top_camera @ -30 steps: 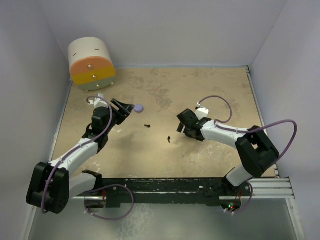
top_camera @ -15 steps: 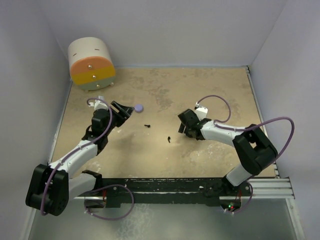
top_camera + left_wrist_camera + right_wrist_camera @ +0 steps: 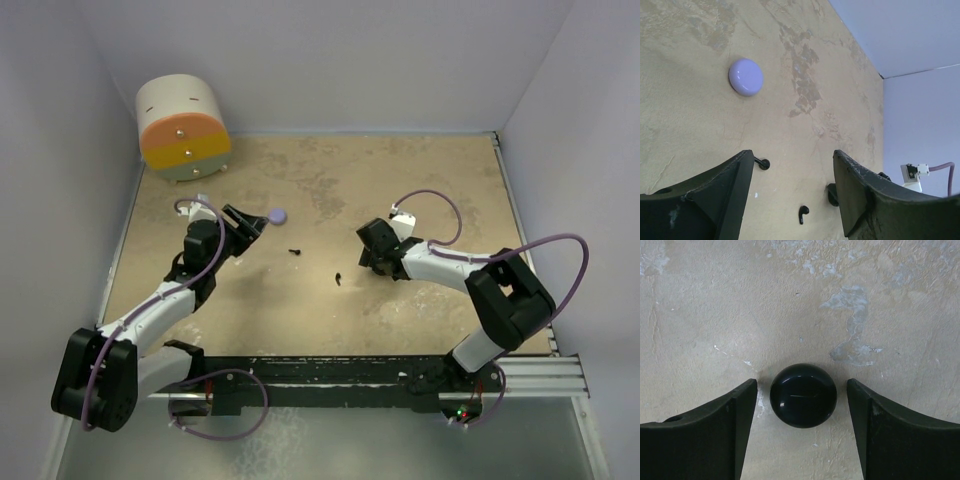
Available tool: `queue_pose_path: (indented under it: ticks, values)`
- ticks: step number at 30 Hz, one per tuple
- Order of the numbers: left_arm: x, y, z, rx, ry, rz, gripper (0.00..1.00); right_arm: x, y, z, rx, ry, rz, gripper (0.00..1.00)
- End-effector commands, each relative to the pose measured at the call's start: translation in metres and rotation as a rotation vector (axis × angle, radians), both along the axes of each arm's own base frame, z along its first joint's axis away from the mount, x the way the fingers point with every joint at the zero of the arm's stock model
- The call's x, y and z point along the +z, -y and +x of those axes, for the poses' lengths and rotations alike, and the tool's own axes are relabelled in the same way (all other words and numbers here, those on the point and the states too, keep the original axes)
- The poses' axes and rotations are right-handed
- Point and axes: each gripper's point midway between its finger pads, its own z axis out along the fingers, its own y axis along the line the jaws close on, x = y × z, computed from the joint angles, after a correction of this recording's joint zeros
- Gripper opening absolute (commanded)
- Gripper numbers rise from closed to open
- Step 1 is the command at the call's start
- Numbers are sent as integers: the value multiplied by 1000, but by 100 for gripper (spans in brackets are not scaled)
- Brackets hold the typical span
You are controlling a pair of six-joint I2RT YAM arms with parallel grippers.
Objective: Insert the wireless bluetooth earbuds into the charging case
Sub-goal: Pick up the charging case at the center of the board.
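Observation:
Two black earbuds lie mid-table, one (image 3: 296, 251) left of the other (image 3: 338, 278). The left wrist view shows them too, one (image 3: 762, 163) partly behind a finger, one (image 3: 802, 214) lower. A round black charging case (image 3: 803, 395) rests on the table between the fingers of my right gripper (image 3: 802, 390), a small gap on each side; that gripper (image 3: 368, 250) is open around it. A round lavender case (image 3: 277, 214) lies closed just beyond my left gripper (image 3: 250, 222). Seen from its wrist, the left gripper (image 3: 792, 165) is open and holds nothing, the lavender case (image 3: 745, 77) ahead.
A cream drum with orange and yellow bands (image 3: 182, 128) stands in the back left corner. Pale walls close in the tan table (image 3: 330, 180) on three sides. A black rail (image 3: 330, 375) runs along the near edge.
The right gripper's jaws have narrowed around the black case and its wrist has shifted slightly. The left arm has stayed put.

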Motion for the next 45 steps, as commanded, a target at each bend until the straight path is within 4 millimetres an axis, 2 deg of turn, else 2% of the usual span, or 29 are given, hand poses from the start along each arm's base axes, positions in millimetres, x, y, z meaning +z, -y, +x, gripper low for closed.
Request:
queue_pose_path:
  ticks: [1,15,24,28,30,31,35,37,39,42,45]
  values:
    - [14,2,1,-14,59,1,63,-15,4,-16,10,-82,-14,74]
    - [14,3,-5,-20,70,-28,63,-19,0,-30,25,-131,-30,70]
    - [14,4,-7,-27,73,-38,63,-25,-3,-39,25,-153,-38,62]
    - [15,5,-8,-32,75,-37,63,-21,-7,-38,30,-145,-18,54]
    - [15,5,-8,-34,76,-37,63,-19,-6,-36,31,-139,-22,46]
    - [16,6,-8,-36,77,-38,63,-18,-6,-35,32,-133,-27,38]
    - [22,10,-9,-69,98,-41,63,-2,-4,-16,52,-70,-85,18]
    - [30,19,-10,-123,126,-47,62,7,-10,-4,94,-36,-100,8]
    - [35,32,-12,-203,133,-57,62,22,-24,15,156,15,-102,0]
    - [39,50,-13,-308,141,-88,59,37,-43,39,246,76,-129,0]
    - [35,57,-14,-351,130,-124,55,59,-62,64,319,164,-133,0]
